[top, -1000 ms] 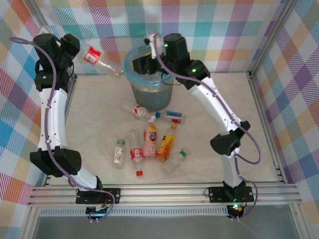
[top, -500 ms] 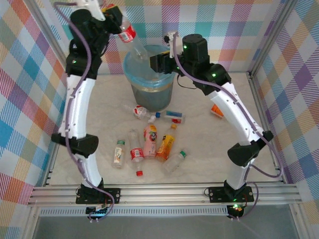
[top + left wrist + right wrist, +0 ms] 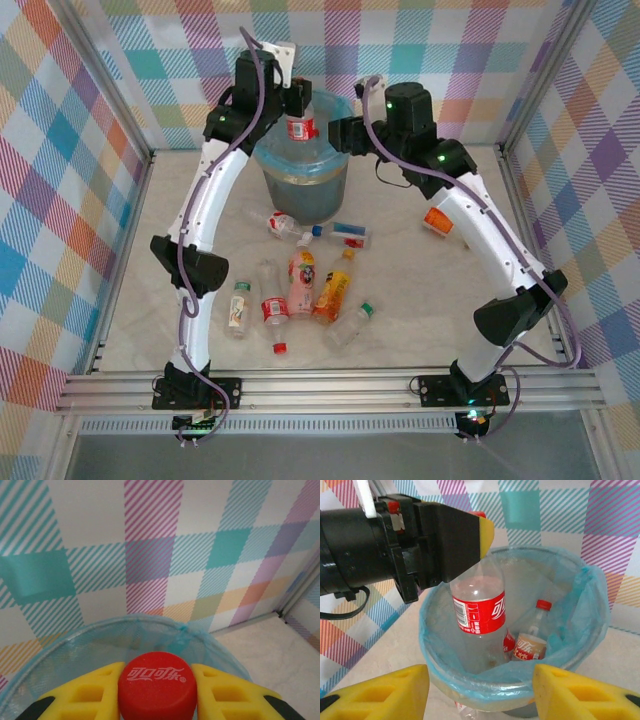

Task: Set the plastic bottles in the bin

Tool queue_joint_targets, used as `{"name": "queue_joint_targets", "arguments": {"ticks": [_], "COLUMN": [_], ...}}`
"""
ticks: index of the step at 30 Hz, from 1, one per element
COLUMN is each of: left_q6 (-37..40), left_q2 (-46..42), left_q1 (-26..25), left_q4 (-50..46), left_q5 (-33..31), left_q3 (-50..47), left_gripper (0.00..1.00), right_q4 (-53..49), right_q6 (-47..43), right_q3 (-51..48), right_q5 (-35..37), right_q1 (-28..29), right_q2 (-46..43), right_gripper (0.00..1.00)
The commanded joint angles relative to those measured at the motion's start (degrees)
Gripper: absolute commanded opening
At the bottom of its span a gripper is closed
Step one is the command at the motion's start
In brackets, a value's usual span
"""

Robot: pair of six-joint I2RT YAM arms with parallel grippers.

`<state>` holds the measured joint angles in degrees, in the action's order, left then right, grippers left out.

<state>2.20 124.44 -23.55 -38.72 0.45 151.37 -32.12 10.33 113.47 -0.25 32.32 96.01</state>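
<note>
Right wrist: I am watching the left gripper clamping a red-labelled bottle by its neck, base hanging inside the bin at the table far edge; right gripper standing open, empty.

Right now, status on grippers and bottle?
Left gripper shut on red-capped bottle, upright over bin. Right gripper open, empty, facing bin. Drop path clear.
</note>
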Motion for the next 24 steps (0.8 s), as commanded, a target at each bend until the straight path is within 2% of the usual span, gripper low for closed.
{"name": "queue_joint_targets", "arguments": {"ticks": [1, 8, 16, 21, 24], "left_q6": [2.0, 2.55, 2.58, 4.16, 3.97], "left_q2": [-0.05, 2.17, 5.23, 3.32, 1.15], "left_q1": [-0.26, -0.14, 0.35, 0.35, 0.5], "left_q4": [0.17, 2.74, 3.91, 8.94, 12.65], "left_q5": [0.5, -3.39, -4.54, -3.7, -3.18], "left_q3": [-3.5, -6.35, -6.73, -15.23, -20.91], "left_gripper": [0.0, 0.0, 0.02, 0.05, 0.1], "right_q4": [2.23, 2.48, 2.76, 2.98, 3.14], "right_q6": [0.81, 0.8, 0.2, 0.03, 0.03], "right_q3": [-1.06, -2.39, -3.39, -4.04, -4.18], "right_q5": [-1.0, -2.12, -2.97, -3.16, -3.51], "right_q1": [-0.15, -0.32, -0.5, -0.76, -0.93], "right_q2": [-1.36, -1.35, -1.35, -1.35, -1.18], "right_gripper": [0.57, 0.57, 0.57, 0.57, 0.57]}}
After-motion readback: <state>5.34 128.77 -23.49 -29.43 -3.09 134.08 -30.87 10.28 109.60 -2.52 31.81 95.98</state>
